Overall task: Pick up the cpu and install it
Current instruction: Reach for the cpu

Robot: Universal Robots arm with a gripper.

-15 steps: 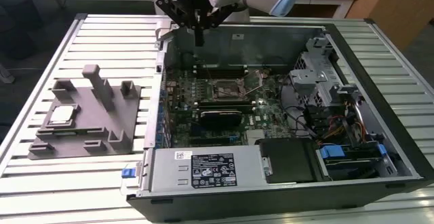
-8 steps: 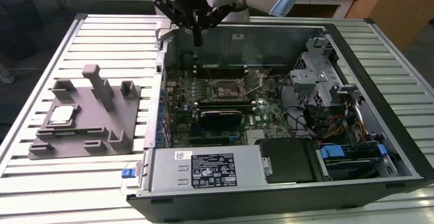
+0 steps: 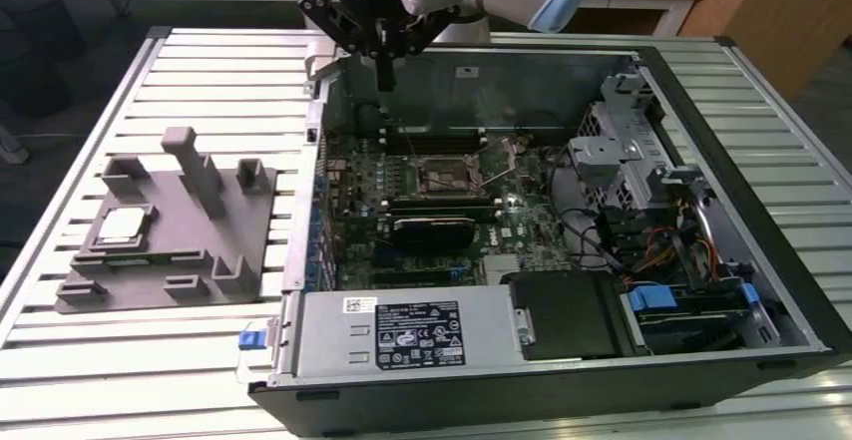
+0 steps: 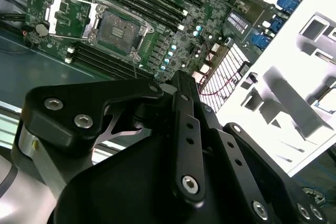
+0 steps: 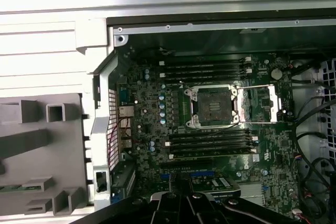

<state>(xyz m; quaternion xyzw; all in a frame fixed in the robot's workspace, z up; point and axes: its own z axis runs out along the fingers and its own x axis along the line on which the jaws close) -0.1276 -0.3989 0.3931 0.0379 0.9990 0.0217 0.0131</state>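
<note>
The cpu (image 3: 120, 225), a small silvery-white square, lies flat on the grey fixture (image 3: 174, 250) at the exterior view's left, outside the computer case. My gripper (image 3: 383, 83) hangs above the back edge of the open case (image 3: 745, 191), fingers pointing down, shut and holding nothing. It is well away from the cpu, across the case wall. The motherboard socket (image 3: 446, 174) is below and in front of the gripper, its metal frame flipped open. Both wrist views look down on that socket (image 5: 212, 106) (image 4: 115, 30), bare inside, with the gripper's black links (image 4: 184, 145) in the foreground.
Upright posts rise from the grey fixture (image 5: 37, 145). Inside the case are a black block (image 3: 433, 230), a silver power supply (image 3: 399, 335), a drive cage (image 3: 626, 151) and loose cables (image 3: 665, 250). The case stands on a slatted metal table (image 3: 80, 360).
</note>
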